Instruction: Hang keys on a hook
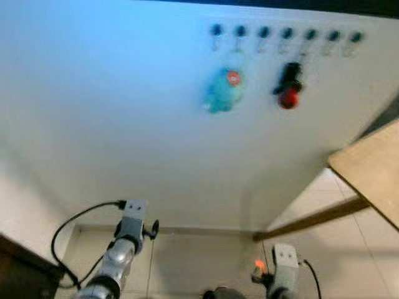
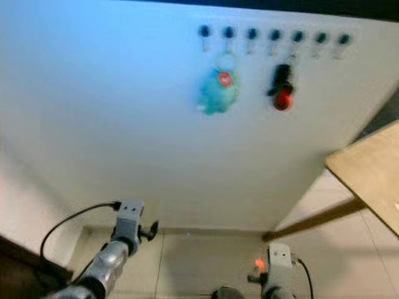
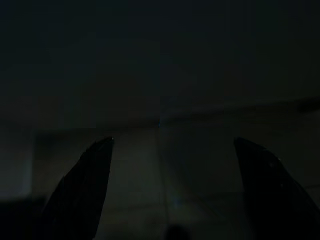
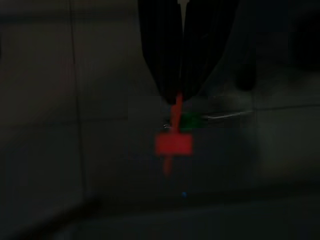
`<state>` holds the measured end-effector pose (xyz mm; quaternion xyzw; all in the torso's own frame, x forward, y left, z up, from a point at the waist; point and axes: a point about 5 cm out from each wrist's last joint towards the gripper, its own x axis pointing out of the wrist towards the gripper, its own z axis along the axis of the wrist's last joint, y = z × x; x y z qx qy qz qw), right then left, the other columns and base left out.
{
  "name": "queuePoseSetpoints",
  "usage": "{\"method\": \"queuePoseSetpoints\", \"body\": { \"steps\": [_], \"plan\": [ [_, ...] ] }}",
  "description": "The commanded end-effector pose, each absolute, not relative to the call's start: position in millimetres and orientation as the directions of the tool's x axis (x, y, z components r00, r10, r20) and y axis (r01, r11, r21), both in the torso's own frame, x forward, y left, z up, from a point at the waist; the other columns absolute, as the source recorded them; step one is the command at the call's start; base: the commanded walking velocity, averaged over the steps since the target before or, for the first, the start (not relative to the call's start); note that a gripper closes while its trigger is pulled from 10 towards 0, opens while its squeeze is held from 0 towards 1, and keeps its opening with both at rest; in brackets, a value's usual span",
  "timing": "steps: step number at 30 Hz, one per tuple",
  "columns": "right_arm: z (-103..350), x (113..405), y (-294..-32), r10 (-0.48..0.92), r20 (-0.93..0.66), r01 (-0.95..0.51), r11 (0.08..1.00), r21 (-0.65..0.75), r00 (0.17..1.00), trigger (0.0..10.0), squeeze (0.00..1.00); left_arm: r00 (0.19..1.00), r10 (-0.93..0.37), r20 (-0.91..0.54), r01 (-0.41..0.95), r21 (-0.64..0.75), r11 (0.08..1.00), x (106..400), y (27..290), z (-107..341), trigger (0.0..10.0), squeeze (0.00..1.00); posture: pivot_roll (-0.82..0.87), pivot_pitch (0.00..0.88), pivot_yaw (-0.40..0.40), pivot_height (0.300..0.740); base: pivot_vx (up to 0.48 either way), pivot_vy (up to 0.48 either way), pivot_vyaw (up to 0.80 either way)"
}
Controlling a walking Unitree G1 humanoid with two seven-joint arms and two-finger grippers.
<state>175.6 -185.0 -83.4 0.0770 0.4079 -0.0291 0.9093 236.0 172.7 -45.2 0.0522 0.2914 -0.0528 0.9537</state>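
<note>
High on the white wall runs a row of several dark hooks [image 1: 287, 32]. A teal plush keychain [image 1: 223, 92] hangs from one, and a black and red keychain [image 1: 288, 87] from another further right. My right gripper [image 4: 179, 95] is low near the floor, shut on the red strap of a key set. Its red tag [image 4: 173, 144] dangles below the fingertips, with a green piece and a metal key [image 4: 227, 116] beside it. The tag glows orange-red by my right arm [image 1: 283, 261]. My left arm [image 1: 128, 233] is low at the left, and its gripper [image 3: 173, 141] is open and holds nothing.
A wooden tabletop [image 1: 374, 168] juts in from the right, with its leg [image 1: 312, 219] slanting down to the tiled floor [image 1: 206, 261]. Dark furniture [image 1: 19, 274] sits at the bottom left corner. The hooks are far above both arms.
</note>
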Motion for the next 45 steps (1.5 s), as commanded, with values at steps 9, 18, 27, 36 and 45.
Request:
{"method": "queuePoseSetpoints", "body": {
  "steps": [9, 18, 27, 36, 45],
  "plan": [
    [-86.5, 168.4, -184.5, 0.028, -0.757, 0.09, 0.989, 0.114, 0.653, 10.0, 0.0, 0.829, -0.02, -0.559, 0.07, 0.068, 0.995, 236.0, 180.5, -44.7, 10.0, 0.0, 0.08, 0.06, -0.041, 0.74, 0.0, -0.242, 0.0],
    [-70.3, 197.0, -167.2, 0.186, -0.66, -0.099, 0.981, 0.167, 0.728, 10.0, 0.0, 0.834, 0.056, -0.548, -0.015, 0.08, 0.997, 240.5, 185.5, -41.6, 10.0, 0.0, 0.08, 0.049, -0.038, 0.74, 0.0, -0.135, 0.0],
    [5.9, 269.6, -152.5, 0.325, -0.277, -0.314, 0.946, 0.083, 0.904, 10.0, 0.0, 0.864, 0.143, -0.483, -0.135, 0.052, 0.99, 256.0, 195.7, -27.1, 10.0, 0.0, 0.07, 0.048, -0.035, 0.74, 0.0, 0.0, 0.0],
    [112.2, 315.8, -167.2, 0.209, 0.149, -0.18, 0.966, -0.185, 0.967, 10.0, 0.0, 0.97, -0.041, -0.24, 0.056, 0.056, 0.997, 283.8, 173.3, 11.9, 10.0, 0.0, 0.06, 0.064, -0.046, 0.74, 0.0, 0.0, 0.0],
    [179.0, 312.6, -166.0, 0.13, 0.41, 0.023, 0.938, -0.347, 0.903, 10.0, 0.0, 0.88, -0.473, 0.048, 0.469, 0.072, 0.88, 275.9, 128.4, 65.0, 10.0, 0.0, 0.06, 0.083, -0.053, 0.74, 0.0, 0.0, 0.0]
  ]
}}
